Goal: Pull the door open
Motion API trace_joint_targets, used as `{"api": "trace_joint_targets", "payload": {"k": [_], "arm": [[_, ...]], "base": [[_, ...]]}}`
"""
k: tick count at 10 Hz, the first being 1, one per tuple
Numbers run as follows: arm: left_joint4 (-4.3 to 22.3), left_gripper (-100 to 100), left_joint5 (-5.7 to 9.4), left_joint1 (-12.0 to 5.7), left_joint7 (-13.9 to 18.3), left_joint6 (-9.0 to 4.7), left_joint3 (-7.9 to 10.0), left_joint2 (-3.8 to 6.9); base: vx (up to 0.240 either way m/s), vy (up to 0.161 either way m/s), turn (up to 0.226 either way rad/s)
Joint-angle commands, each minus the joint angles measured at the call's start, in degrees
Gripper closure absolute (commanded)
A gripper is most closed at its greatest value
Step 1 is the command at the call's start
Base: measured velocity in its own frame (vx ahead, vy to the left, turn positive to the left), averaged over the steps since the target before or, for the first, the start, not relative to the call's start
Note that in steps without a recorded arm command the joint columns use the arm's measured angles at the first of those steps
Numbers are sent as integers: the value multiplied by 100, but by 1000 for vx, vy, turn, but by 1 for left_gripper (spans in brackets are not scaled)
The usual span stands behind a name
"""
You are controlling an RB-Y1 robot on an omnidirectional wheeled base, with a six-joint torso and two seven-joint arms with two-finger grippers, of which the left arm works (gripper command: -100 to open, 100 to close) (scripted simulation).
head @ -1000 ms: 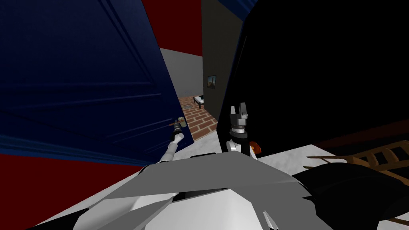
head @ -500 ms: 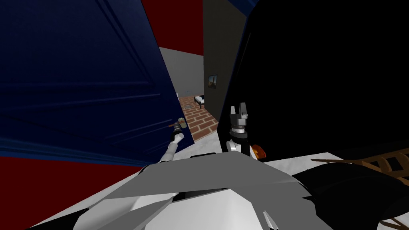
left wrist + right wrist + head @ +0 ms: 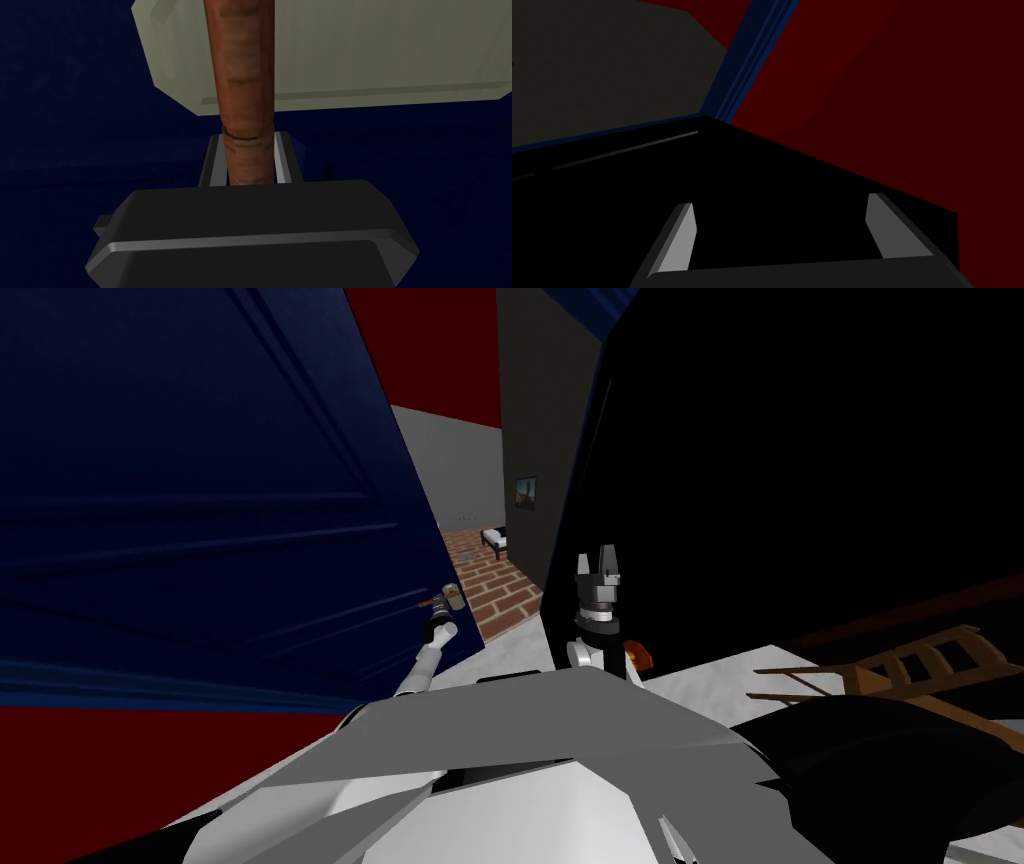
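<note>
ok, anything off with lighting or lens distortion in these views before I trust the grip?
Head view: wide lens splays the dark blue panelled door and the red wall; a large black area takes the right side. Left wrist view: evenly lit, left gripper shut on the reddish-brown cylindrical handle, no glare. Right wrist view: dim; right gripper open before a near-black surface.

One dark blue door point(image 3: 200, 488) stands on the left, with one brown handle point(image 3: 245, 90) and one pale plate point(image 3: 375, 50) on it. There are two grippers, the left gripper point(image 3: 247, 136) and the right gripper point(image 3: 779, 200), each with two fingers. Far off are one framed picture point(image 3: 526, 491) and one low bed-like piece point(image 3: 495, 538). One wooden ladder-like frame point(image 3: 900, 668) is at the near right.
</note>
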Motion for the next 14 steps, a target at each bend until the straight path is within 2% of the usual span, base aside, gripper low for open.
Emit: {"api": "trace_joint_targets", "payload": {"k": [1, 2, 3, 4, 8, 14], "arm": [[-1, 100, -3, 58, 161, 2, -82, 97], [3, 100, 8, 119, 320, 0, -125, 248], [5, 100, 15, 152, 409, -1, -148, 333], [9, 100, 28, 226, 602, -3, -200, 515], [20, 100, 59, 386, 1024, -7, -312, 915], [35, 100, 103, 621, 1640, -14, -477, 1499]], "base": [[-99, 68, -296], [-126, 52, -345], [-127, 15, -266], [-111, -33, -318], [-90, -59, -170], [-82, -74, -69]]}}
